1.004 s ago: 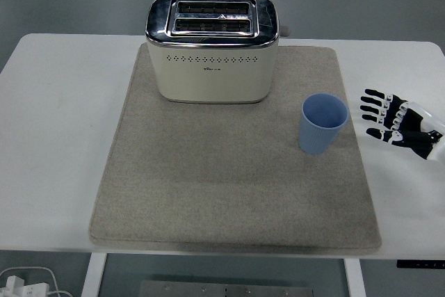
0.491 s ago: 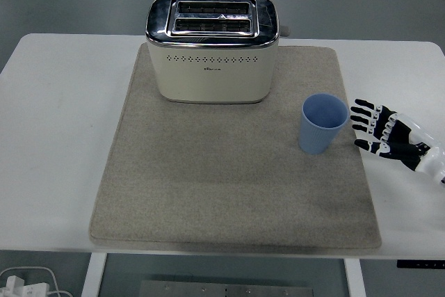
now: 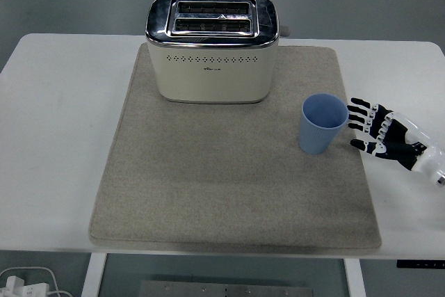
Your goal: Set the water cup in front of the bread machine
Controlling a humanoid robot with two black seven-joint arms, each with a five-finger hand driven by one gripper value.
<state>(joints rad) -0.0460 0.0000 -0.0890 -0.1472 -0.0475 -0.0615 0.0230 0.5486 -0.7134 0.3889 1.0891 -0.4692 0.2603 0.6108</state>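
Pale blue plastic water cup (image 3: 323, 124), upright and open-mouthed, on the right part of the grey felt mat (image 3: 229, 193) covering the white desk (image 3: 55, 137). Cream-bodied, chrome-topped two-slot bread machine (image 3: 212, 48) at the mat's far end, to the cup's left and farther back, well apart from it. Mat in front of the machine bare.

Right hand (image 3: 379, 132), black and white, low over the mat's right edge, fingers (image 3: 359, 112) spread wide and pointing left at the cup, holding nothing. Fingertips just beside the cup's right wall; contact not certain from this view. Cup directly left of the hand, long axis vertical, so a sideways wrap around the wall looks the natural grasp. Left hand nowhere in sight, making the right the only candidate. After grasping, probably a carry leftward to the bare patch before the machine.
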